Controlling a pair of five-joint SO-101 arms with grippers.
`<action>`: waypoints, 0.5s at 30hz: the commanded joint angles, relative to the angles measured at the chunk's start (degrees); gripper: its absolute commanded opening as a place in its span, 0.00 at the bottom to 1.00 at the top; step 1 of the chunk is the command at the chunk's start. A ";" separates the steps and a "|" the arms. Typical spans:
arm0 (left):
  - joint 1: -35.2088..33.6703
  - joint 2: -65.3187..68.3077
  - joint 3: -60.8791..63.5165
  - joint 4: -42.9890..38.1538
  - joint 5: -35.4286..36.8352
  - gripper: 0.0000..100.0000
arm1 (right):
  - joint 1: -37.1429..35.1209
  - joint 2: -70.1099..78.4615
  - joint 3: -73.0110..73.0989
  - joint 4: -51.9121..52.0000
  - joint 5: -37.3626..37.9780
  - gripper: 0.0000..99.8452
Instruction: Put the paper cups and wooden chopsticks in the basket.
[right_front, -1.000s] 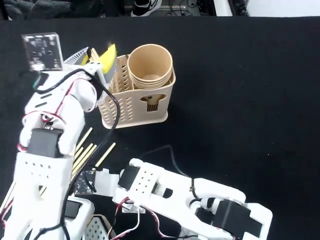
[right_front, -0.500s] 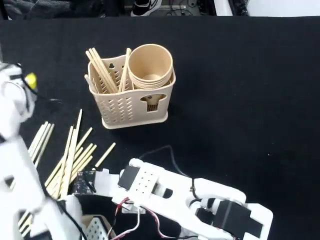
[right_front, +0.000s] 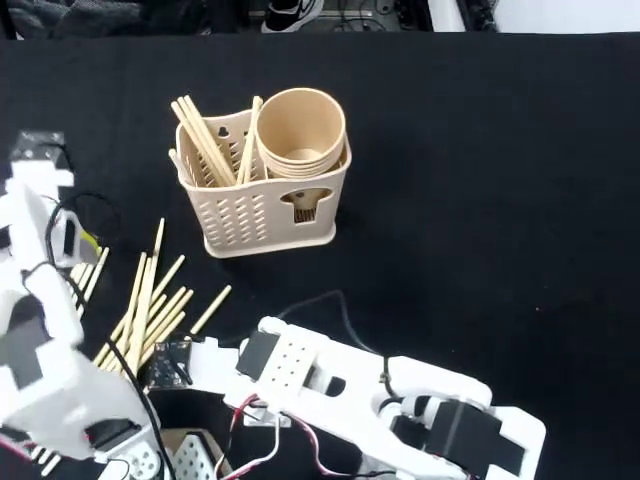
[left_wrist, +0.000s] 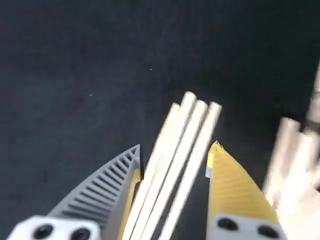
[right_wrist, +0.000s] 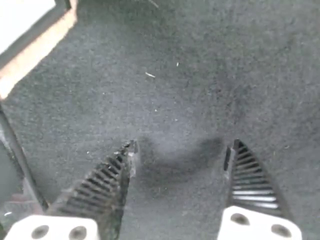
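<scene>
Left gripper (left_wrist: 176, 145) spread astride four chopsticks (left_wrist: 190, 120) (lower ends cut off) near table's (right_front: 500, 150) left edge, contact unclear. Right gripper (right_wrist: 180, 150) spread over table.

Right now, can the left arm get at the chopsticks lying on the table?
Probably yes. The left end effector is open right over them, with four chopsticks lying between its jaws and nothing blocking the way.

lt: bright, even | soft shadow betw R fingers (right_wrist: 102, 192) on table (right_wrist: 200, 65) | chopsticks (left_wrist: 175, 150) glare white
</scene>
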 joint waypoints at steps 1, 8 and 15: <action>-0.04 6.77 -2.24 0.09 -3.43 0.20 | -0.53 -2.15 -0.04 -0.35 0.00 0.28; 1.63 8.88 -5.58 7.47 -6.59 0.10 | -0.53 -2.15 -0.04 -0.35 0.00 0.28; 1.71 7.74 -5.67 10.37 -6.59 0.03 | -0.53 -2.15 -0.04 -0.35 0.00 0.28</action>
